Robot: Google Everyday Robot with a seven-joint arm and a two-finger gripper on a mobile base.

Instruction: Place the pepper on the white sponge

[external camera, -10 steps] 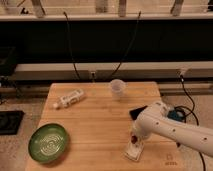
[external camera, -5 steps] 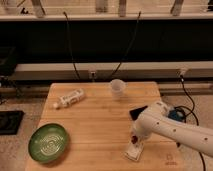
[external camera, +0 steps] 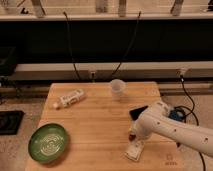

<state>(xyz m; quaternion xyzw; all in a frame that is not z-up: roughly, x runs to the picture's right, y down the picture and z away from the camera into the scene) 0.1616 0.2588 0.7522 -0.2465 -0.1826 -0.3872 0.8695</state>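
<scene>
A single-armed mobile robot reached across a wooden table (external camera: pixel 95 125) as it worked to set a chili on a cleaning pad, its white arm (external camera: pixel 175 129) entering from the right and bending down toward the near edge. The gripper (external camera: pixel 133 136) hung low over the front right part of the table, directly above the white sponge (external camera: pixel 134 150), and a small dark red shape at its tip appeared to be the pepper (external camera: pixel 131 135). Whether the tool had hold of the pepper or had let go of it could not be told, since the arm's end covered that spot. Judged from the layout, the carrying seemed all but finished, with the pepper brought over the sponge; what remained was the withdrawal of the arm, after whatever lowering and release might still be due. The pepper showed only as a reddish-brown sliver, mostly hidden, its tapered form not readable. The sponge lay as a pale rectangular block, slightly turned relative to the table edge, near the front rim. Elsewhere on the table stood a white cup (external camera: pixel 117 88) toward the back, a white bottle (external camera: pixel 68 98) lying on its side at the back left, a green plate (external camera: pixel 48 142) at the front left corner, and a dark phone (external camera: pixel 138 112) partly covered by the arm.
</scene>
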